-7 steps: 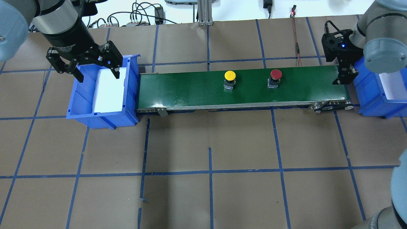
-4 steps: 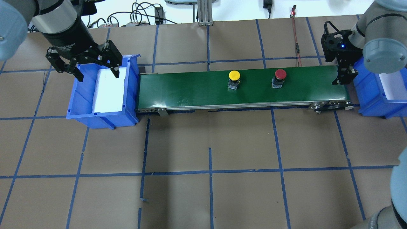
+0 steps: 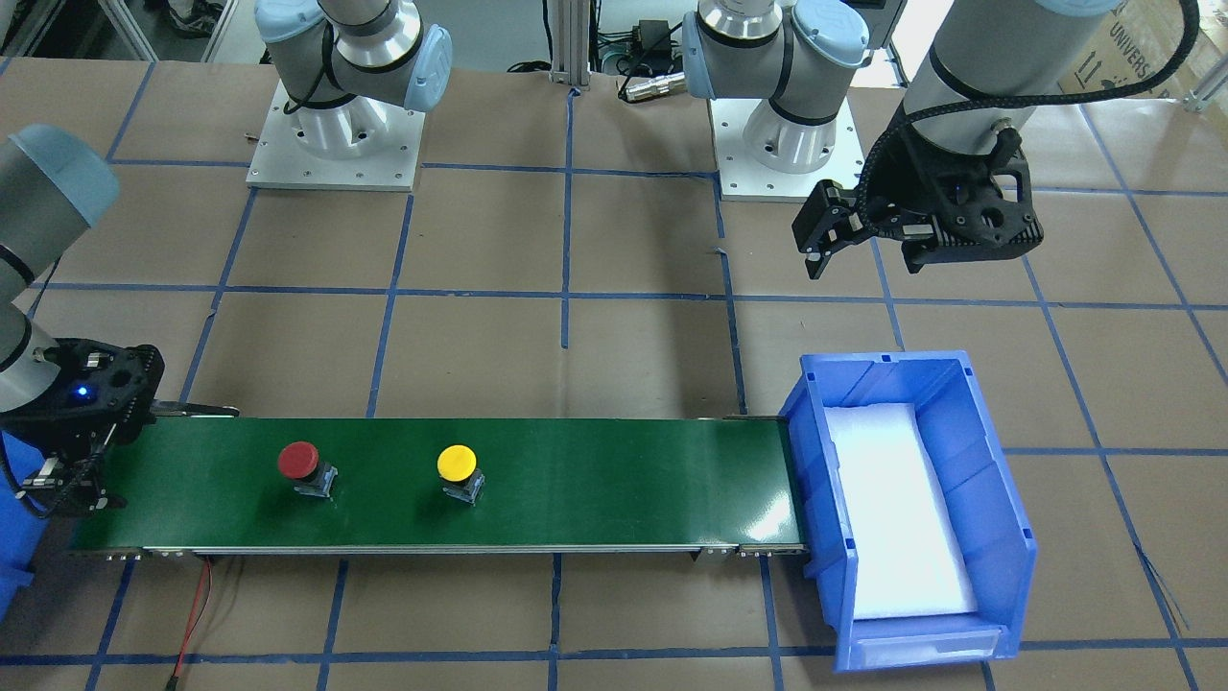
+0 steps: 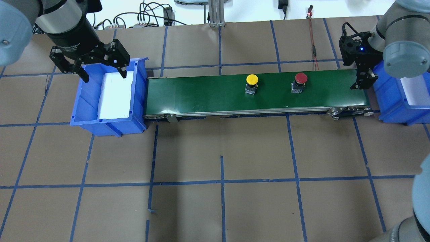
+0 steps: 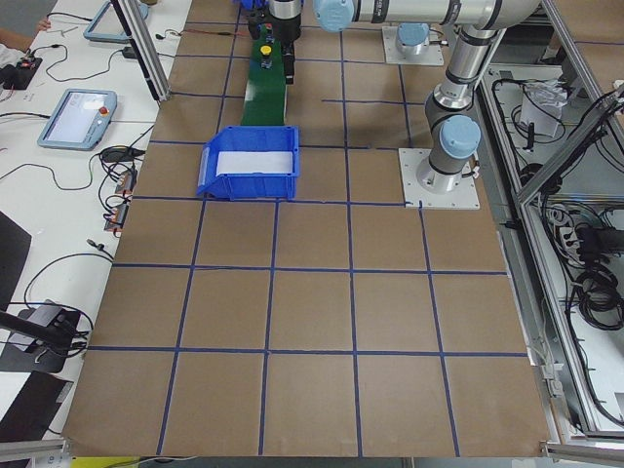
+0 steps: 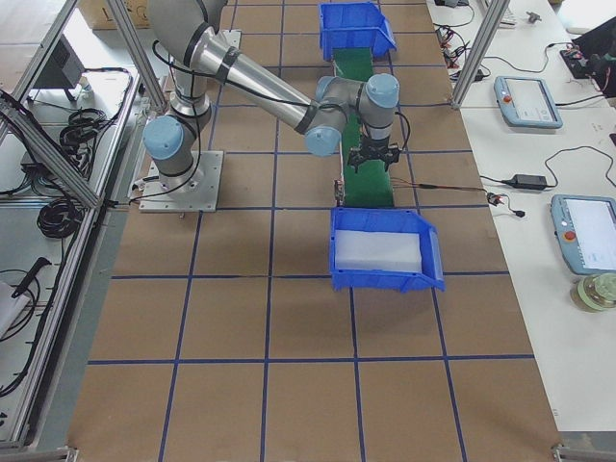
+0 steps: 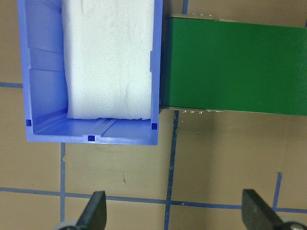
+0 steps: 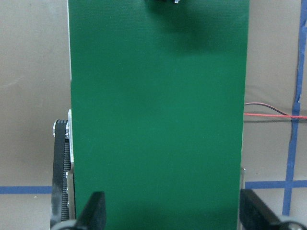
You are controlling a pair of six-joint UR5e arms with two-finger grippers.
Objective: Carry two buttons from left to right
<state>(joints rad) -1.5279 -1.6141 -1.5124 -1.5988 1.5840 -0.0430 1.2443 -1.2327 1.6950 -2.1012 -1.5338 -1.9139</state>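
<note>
Nearest you on the tabletop (image 3: 614, 614), the green conveyor belt (image 3: 595, 480) runs between two blue bins. Both buttons stand upright on it, well apart. The red-capped button (image 3: 298, 461) leads and the yellow-capped button (image 3: 457, 463) follows around mid-belt. Over the last second both have ridden a little further toward the robot's right end with their spacing unchanged, so the belt is doing the carrying and neither has tipped.

The right tool (image 8: 171, 203) waits low over that end, in front of the right bin (image 4: 391, 107), its fingers spread wide and empty. The red button is not yet between them, so I judge picking it is the next step.

Further back, the left tool (image 7: 173, 203) hangs high on the robot's side of the left bin (image 3: 998, 499), also spread and empty. That bin holds only its white foam liner (image 3: 892, 509). The left tool has shifted only slightly, and its share of the work looks finished.
</note>
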